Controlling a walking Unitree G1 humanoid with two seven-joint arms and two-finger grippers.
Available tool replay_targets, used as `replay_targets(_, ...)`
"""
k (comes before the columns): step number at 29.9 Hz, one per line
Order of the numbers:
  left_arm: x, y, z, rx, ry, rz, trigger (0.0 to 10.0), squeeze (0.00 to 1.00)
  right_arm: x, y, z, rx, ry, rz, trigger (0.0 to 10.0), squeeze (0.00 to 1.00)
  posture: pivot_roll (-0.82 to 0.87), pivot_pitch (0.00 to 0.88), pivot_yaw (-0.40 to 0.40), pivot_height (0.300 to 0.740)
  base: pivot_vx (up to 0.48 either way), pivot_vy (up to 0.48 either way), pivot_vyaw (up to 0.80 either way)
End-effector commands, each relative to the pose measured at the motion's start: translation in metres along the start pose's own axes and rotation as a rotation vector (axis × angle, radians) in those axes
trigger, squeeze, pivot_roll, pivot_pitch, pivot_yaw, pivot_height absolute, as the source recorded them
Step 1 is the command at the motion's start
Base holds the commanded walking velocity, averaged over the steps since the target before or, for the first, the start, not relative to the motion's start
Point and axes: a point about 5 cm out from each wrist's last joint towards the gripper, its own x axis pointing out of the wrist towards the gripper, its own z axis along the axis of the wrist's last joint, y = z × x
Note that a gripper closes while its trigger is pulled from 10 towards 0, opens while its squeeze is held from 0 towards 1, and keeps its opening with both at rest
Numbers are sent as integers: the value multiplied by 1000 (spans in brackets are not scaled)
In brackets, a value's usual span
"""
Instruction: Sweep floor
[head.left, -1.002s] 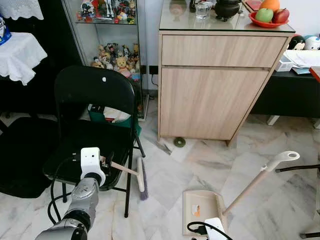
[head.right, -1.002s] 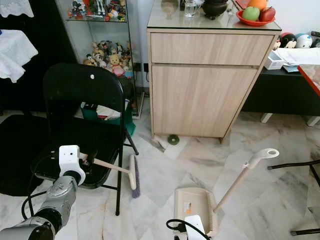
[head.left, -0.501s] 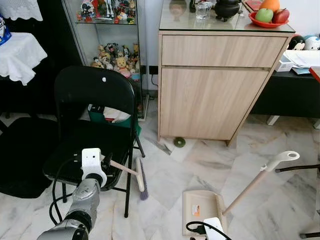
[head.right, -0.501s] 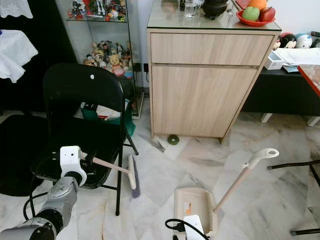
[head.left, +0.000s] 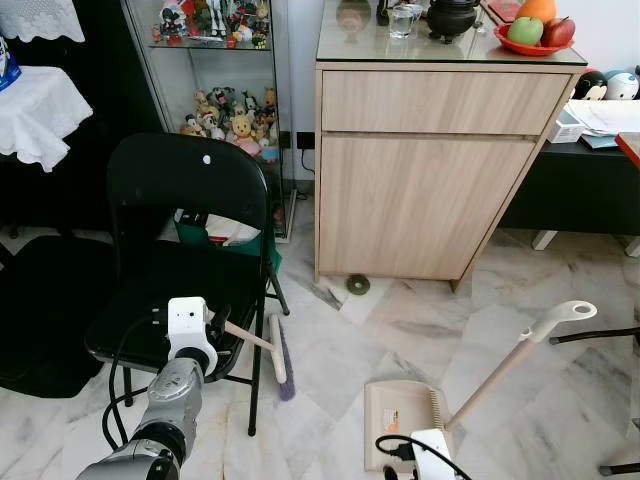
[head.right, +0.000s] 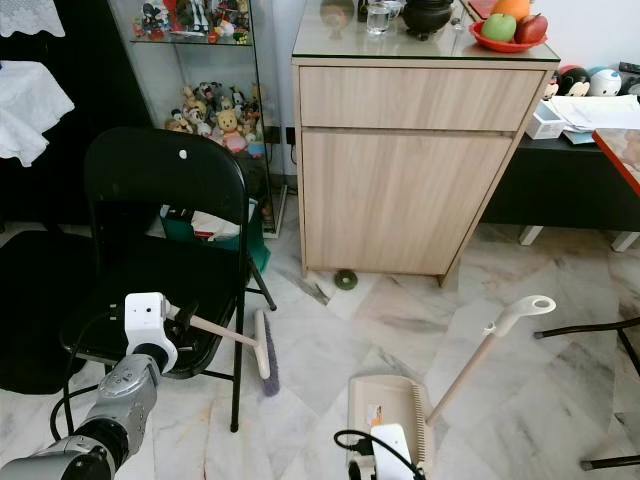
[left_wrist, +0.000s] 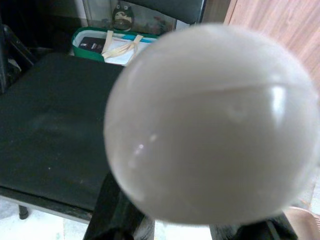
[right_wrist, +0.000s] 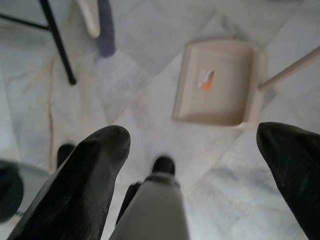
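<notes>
The right gripper (right_wrist: 192, 165) hung low at six o'clock, jaws spread wide over marble floor (head.left: 400, 330) just short of the dustpan (head.left: 405, 420). At eight o'clock the left gripper (head.left: 212, 325) clasped the end of the broom (head.left: 270, 348). Its handle ran toward three o'clock, down to a bristle head lying along the floor beside the black chair (head.left: 190, 250). Sweeping well likely meant short strokes toward the pan, clear of the chair legs.
</notes>
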Motion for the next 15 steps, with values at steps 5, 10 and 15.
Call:
replay_targets(5,-16,11,-24,2,63,33,10000,0,1,-20,31,13,-182,-100,10000,686,-45,27,18,740,0,0,0)
replay_targets(10,-19,15,-28,6,78,44,10000,0,-3,-35,56,7,-343,-186,10000,890,-59,26,21,740,0,0,0)
replay_targets(15,-19,18,-25,28,71,36,10000,0,-10,-40,77,17,-482,-227,10000,0,-64,28,23,740,0,0,0)
